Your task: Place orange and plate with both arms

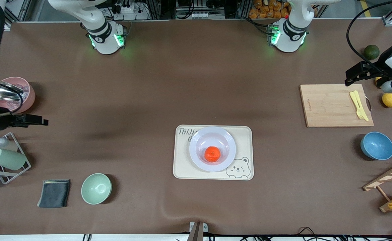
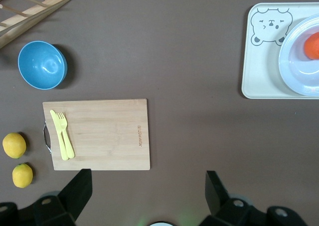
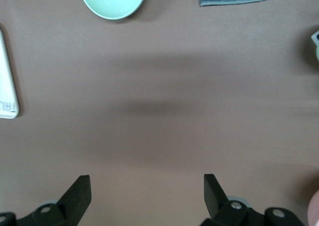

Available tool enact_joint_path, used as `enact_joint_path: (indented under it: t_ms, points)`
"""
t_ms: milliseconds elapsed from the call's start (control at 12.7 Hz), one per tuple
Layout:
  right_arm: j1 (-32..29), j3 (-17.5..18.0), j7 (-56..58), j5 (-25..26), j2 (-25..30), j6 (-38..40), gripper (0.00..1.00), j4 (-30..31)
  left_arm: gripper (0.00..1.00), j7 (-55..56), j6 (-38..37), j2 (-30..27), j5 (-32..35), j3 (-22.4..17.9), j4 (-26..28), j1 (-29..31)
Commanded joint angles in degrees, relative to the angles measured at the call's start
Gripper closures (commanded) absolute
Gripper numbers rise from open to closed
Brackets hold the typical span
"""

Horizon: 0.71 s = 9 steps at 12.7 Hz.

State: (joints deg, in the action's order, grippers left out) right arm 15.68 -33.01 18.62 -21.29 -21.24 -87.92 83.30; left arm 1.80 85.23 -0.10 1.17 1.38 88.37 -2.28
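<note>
Front view: orange sits on the plate, looks finished. Left gripper and right gripper both spread, empty, well clear of it.

Glossy plate, dimpled orange, wooden cutting board, matt table.

The rectangular wooden cutting board lies on the brown table, with a pale yellow plastic fork and knife on its handle end. Beside that end sit two yellow lemons. Near the board are a blue bowl and, well apart, the cream bear-print tray bearing the pale round plate with the orange. The left gripper hangs with its fingers wide apart beside the board.
</note>
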Motion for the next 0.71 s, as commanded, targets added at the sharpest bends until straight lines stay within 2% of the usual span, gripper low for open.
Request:
enact_joint_path:
  t_ms: [0, 157, 315, 472, 630]
  points:
    - [-3.26, 4.85, -5.77, 3.08, 5.22, 2.39, 0.0, -0.24, 0.0, -0.39, -1.47, 0.01, -1.26, -0.14, -1.1, -0.18]
    - [-9.93, 15.64, -10.33, 10.36, 9.53, 2.57, 0.0, -0.07, 0.0, -0.48, -1.56, 0.01, -1.26, -0.14, -1.1, -0.09]
    - [-15.66, 24.01, -17.45, 11.45, 12.61, 4.14, 0.0, 0.28, 0.0, -0.57, -1.47, 0.01, -1.26, -0.14, -1.1, -0.09]
    - [-17.96, 27.38, -19.41, 12.15, 15.34, 5.12, 0.0, 0.63, 0.0, -0.57, -1.47, 0.01, -1.26, -0.14, -1.1, -0.09]
    - [-18.14, 27.56, -19.59, 12.77, 17.19, 5.82, 0.0, 0.99, 0.0, -0.66, -1.47, 0.01, -1.26, -0.14, -1.1, 0.0]
